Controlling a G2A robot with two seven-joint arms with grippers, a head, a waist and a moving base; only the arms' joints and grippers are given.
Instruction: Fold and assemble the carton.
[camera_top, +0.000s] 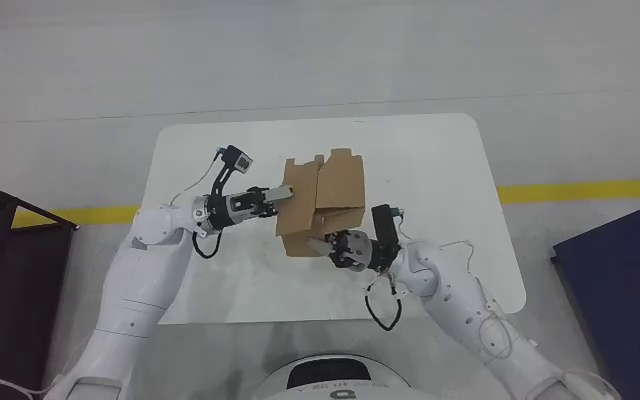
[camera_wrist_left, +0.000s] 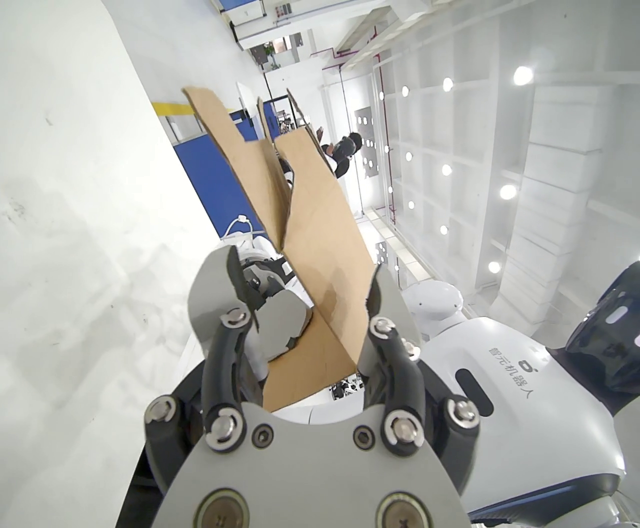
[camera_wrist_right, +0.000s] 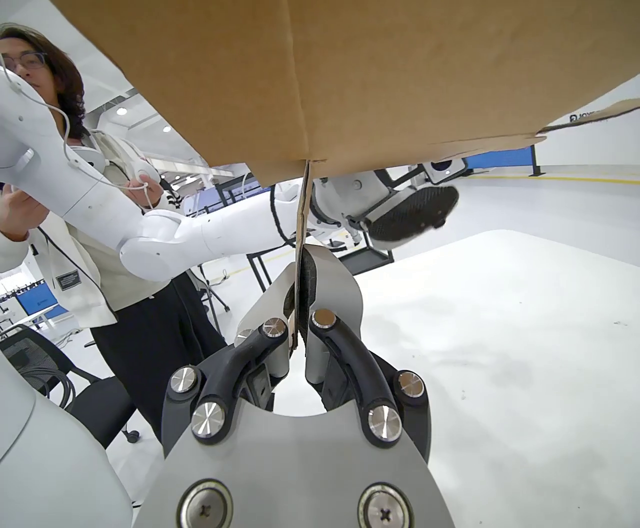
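**Holding a part-folded carton over the table with both grippers**

In the top view, a brown cardboard carton (camera_top: 322, 200) is shown at the centre of the frame, over the middle of a white, round-cornered table (camera_top: 440, 170). It is only partly formed: its flaps toward the top of the frame are left standing open and uneven. The left gripper (camera_top: 276, 197) is placed at the carton's left side, level with its middle. The right gripper (camera_top: 335, 246) is placed at the carton's lower edge, just below the centre of the frame.

In the left wrist view, the left gripper (camera_wrist_left: 303, 265) is seen with its jaws set wide apart, and a panel of the carton (camera_wrist_left: 310, 210) is passed between them. One finger is met by the panel's edge, while the other is kept apart from the cardboard.

In the right wrist view, the right gripper (camera_wrist_right: 300, 285) is seen with its jaws pressed together on a thin flap that hangs edge-on from the underside of the carton (camera_wrist_right: 400, 75). The carton is shown raised, with the table (camera_wrist_right: 500, 325) visible beneath it.
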